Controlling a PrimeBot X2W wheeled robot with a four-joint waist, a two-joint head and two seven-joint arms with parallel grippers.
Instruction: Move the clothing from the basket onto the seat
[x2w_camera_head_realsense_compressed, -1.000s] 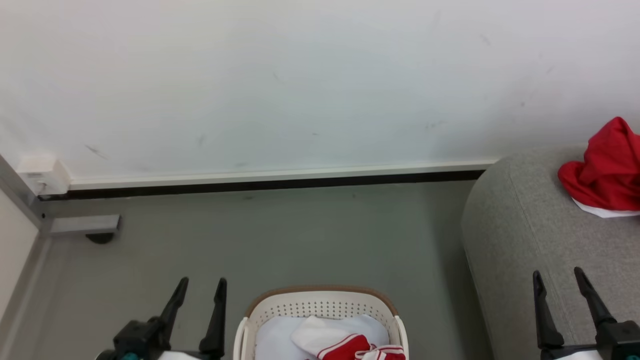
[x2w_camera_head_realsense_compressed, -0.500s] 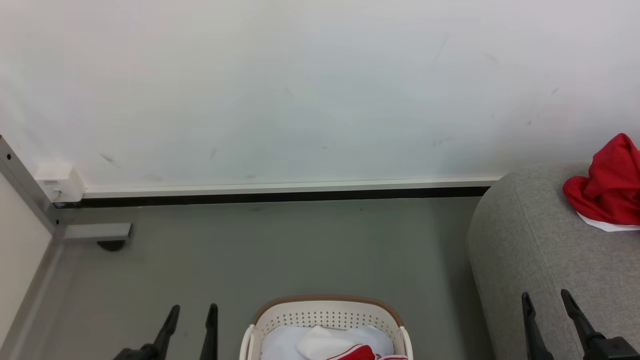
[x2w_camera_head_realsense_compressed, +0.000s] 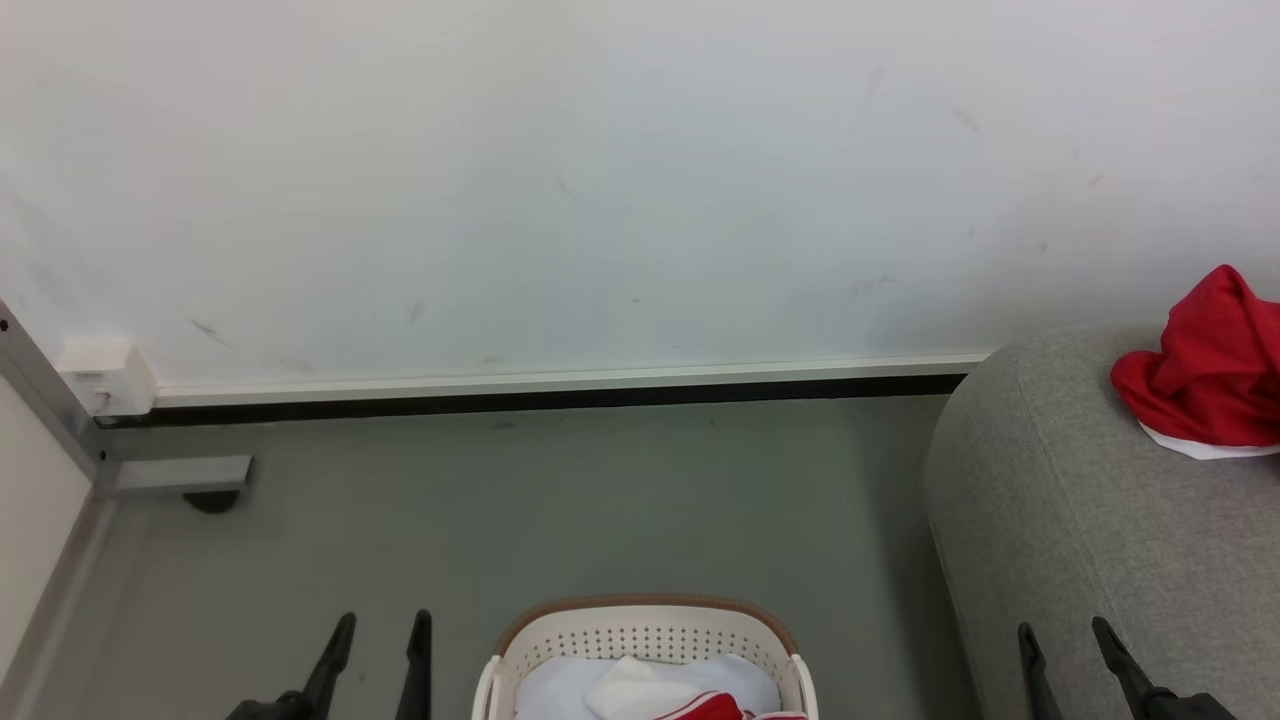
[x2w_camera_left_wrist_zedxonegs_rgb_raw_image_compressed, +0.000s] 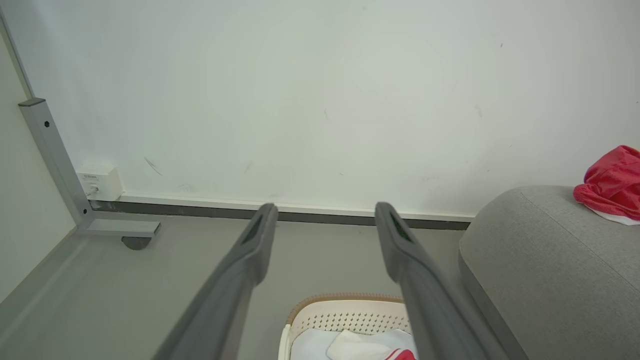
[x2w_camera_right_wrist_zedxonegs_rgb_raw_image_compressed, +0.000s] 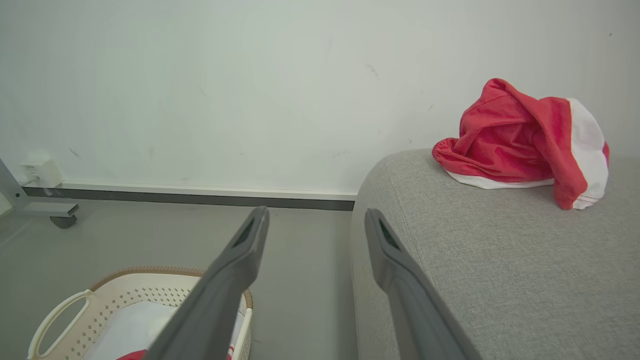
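One garment lies on the sofa end; both jaws gape empty, so I judge the basket and its remaining clothing come next.

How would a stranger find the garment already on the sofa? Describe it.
Start at the big grey sofa beside the white wall, right of the floor basket. On top, near its rounded end, lies a crumpled garment. It is the lone heap on the upholstery, red with a white panel; the other red-and-white clothing sits inside the basket.
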